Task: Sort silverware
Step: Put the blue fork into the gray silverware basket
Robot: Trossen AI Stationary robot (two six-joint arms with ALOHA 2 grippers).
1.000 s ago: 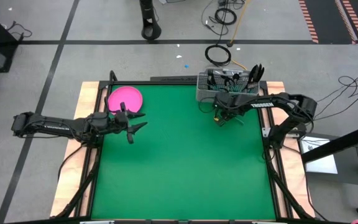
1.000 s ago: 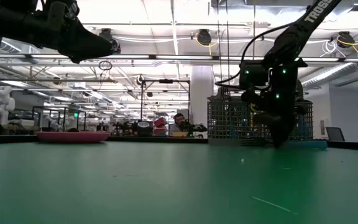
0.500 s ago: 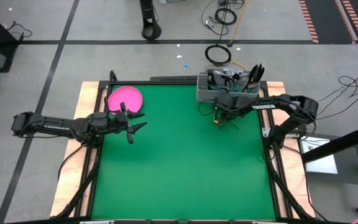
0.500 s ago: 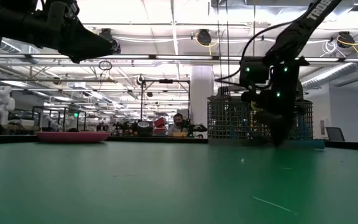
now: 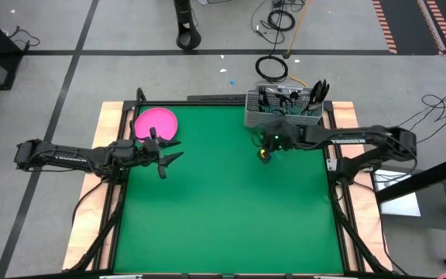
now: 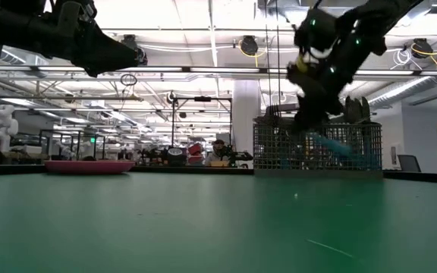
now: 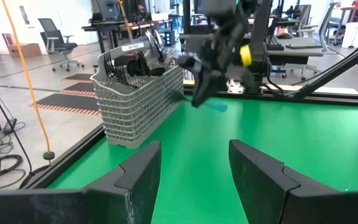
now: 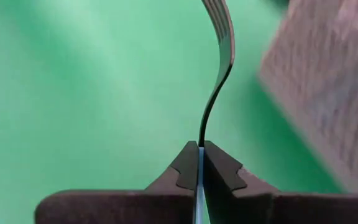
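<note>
My right gripper (image 5: 263,153) hangs above the green table in front of the wire-mesh caddy (image 5: 283,108), shut on a fork with a dark metal head (image 8: 220,25) and a light-blue handle (image 6: 334,144). The low view shows it raised (image 6: 309,123), with the caddy (image 6: 317,148) behind it. The caddy holds several dark utensils standing upright. My left gripper (image 5: 173,159) waits open over the table's left side, just near of the pink plate (image 5: 156,122); its wrist view (image 7: 194,162) looks across at the caddy (image 7: 138,93). My right gripper pinches the fork between its two fingers, where the metal neck (image 8: 201,134) meets the blue handle. The tined head sticks out past the fingertips. The fork is lifted clear of the table, its blue handle (image 7: 216,107) slanting down below the gripper.
The pink plate (image 6: 88,165) lies at the table's far left corner. The caddy stands at the far edge, right of centre. Wooden borders (image 5: 108,116) frame the green mat (image 5: 231,209), whose middle and near parts lie bare. Cables lie on the floor beyond the far edge.
My right gripper has risen from the table in front of the caddy, shifted a little toward the left and tipped over. The fork, whose blue handle lay on the mat, is now lifted clear with it.
</note>
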